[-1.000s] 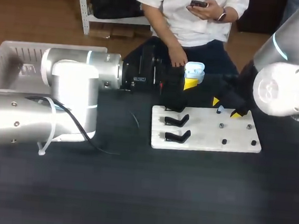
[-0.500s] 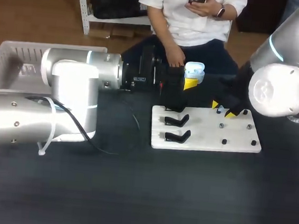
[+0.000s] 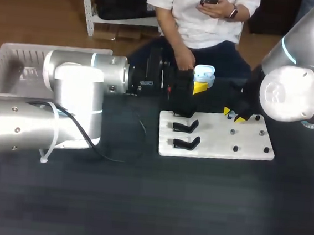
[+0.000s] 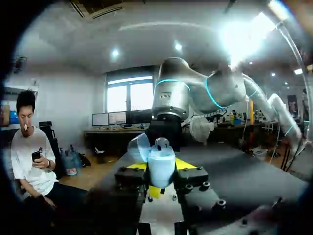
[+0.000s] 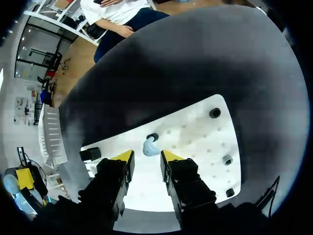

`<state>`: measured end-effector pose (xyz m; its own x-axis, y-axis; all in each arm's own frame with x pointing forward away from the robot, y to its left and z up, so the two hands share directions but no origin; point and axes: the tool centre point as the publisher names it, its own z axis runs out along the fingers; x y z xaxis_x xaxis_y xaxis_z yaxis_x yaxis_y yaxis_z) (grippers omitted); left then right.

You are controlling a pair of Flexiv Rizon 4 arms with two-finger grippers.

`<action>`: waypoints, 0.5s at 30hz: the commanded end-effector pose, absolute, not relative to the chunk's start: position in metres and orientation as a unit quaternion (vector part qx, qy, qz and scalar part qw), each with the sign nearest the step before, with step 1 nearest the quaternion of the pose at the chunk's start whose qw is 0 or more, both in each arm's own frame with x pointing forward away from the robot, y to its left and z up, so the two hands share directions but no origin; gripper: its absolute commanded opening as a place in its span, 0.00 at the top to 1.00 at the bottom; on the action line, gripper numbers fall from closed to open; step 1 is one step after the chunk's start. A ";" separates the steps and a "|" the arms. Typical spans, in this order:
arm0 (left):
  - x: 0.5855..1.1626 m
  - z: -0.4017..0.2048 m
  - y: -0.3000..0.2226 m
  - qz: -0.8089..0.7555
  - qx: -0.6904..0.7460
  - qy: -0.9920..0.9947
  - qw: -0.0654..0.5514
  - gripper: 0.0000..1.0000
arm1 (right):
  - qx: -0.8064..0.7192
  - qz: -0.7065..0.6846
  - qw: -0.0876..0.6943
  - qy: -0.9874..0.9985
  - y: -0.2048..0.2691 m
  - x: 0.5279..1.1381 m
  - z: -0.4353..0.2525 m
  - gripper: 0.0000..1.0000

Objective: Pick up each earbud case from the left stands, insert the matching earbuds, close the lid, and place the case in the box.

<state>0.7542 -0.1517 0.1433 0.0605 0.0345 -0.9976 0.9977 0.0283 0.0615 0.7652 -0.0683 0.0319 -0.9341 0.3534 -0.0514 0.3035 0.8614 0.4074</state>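
The white box (image 3: pixel 6 61) sits on the dark surface (image 3: pixel 137 204), well to the left of the white board (image 3: pixel 215 151). The left arm (image 3: pixel 82 82) lies across the space between the box and the board. A thin cable (image 3: pixel 140 126) rests on the surface just left of the board.

The left end effector (image 3: pixel 200 87) hangs above the board's far left corner. It is closed on the pale blue case (image 3: pixel 204 75), with one yellow-tipped finger on each side. In the left wrist view the case (image 4: pixel 161 166) stands upright between those fingers (image 4: pixel 132 166). Its lid (image 4: pixel 139 147) is swung open and leans to one side.

Black stands (image 3: pixel 187 126) sit in a column down the board's left part.

In the right wrist view a pale blue earbud (image 5: pixel 149 146) rests on the board (image 5: pixel 195 142) against a small black peg (image 5: pixel 152 136), near the board's far edge. The right end effector (image 5: pixel 146 157) is open. Its yellow tips are apart, and the earbud lies just ahead of the gap between them without touching either tip. In the head view this end effector (image 3: pixel 233 115) sits low over the board's far edge, right of the stands. The right arm (image 3: pixel 293 91) comes in over the board's right corner.

More black pegs (image 3: pixel 235 149) dot the right half of the board.
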 end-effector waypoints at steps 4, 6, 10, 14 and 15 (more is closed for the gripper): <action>0.753 0.142 -0.152 -0.468 0.515 0.498 0.518 1.00 | 0.170 0.197 0.059 0.964 -0.068 0.768 0.031 0.67; 0.753 0.142 -0.152 -0.468 0.515 0.498 0.518 1.00 | 0.171 0.196 0.060 0.964 -0.069 0.769 0.030 0.67; 0.753 0.142 -0.152 -0.468 0.515 0.498 0.518 1.00 | 0.171 0.195 0.059 0.964 -0.069 0.770 0.030 0.68; 0.753 0.142 -0.152 -0.468 0.515 0.498 0.518 1.00 | 0.172 0.194 0.060 0.964 -0.069 0.770 0.030 0.69; 0.753 0.142 -0.152 -0.468 0.515 0.498 0.518 1.00 | 0.172 0.194 0.060 0.964 -0.069 0.770 0.030 0.69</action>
<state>0.7542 -0.1517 0.1433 0.0605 0.0345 -0.9976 0.9977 0.0283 0.0615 0.7686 -0.0703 0.0305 -0.9337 0.3542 -0.0519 0.3062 0.8652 0.3970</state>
